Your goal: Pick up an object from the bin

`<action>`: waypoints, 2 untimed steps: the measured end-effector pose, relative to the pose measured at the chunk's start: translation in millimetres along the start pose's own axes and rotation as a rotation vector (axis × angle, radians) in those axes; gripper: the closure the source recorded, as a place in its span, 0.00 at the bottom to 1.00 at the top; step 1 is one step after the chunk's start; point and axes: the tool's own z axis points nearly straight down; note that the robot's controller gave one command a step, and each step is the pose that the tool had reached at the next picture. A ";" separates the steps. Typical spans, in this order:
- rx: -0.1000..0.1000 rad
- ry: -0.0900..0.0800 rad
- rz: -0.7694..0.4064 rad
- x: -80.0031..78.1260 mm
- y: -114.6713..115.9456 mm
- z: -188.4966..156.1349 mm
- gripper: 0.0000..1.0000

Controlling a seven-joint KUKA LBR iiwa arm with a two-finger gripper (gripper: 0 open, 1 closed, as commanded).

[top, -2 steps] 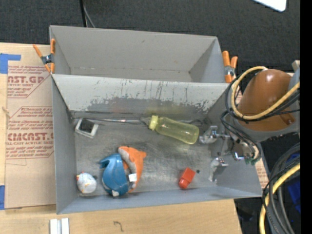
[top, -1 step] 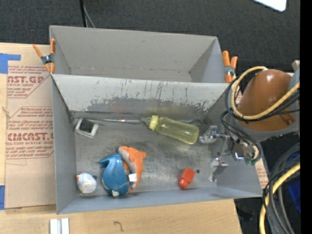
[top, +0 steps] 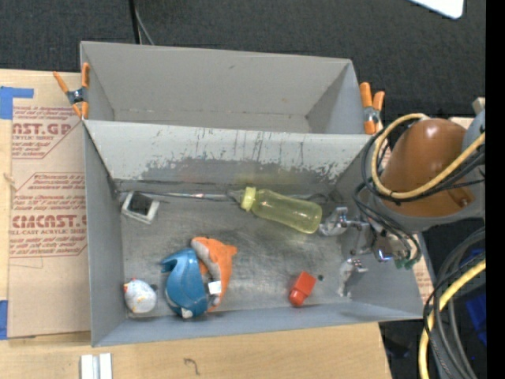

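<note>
1. The end effector [top: 344, 249] is low at the right end of the bin [top: 237, 101], its two fingers spread well apart with nothing between them
2. Nearest to it is a pale yellow bottle [top: 286, 211], lying on its side along the foot of the back wall; its wide bottom end is just beside the upper finger, perhaps touching, and its cap points left
3. A small red block [top: 301, 289] lies near the lower finger, by the front wall, apart from everything else
4. Which of the two is meant I cannot tell; neither lies between the fingers
5. The bottle looks like light, smooth plastic, probably a little squashy and apt to roll or slip; a hold across the middle of its body seems safest
6. The red block looks stiff and light; being small and close to the wall, it wants a narrow, well-centred pinch
7. A blue and orange soft toy [top: 193, 279] and a white ball [top: 140, 296] lie well apart at the left
</note>
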 end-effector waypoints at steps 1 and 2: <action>-0.001 0.002 -0.203 5.1 16.4 51.0 0.00; -0.002 0.006 -0.196 1.4 25.0 79.3 1.00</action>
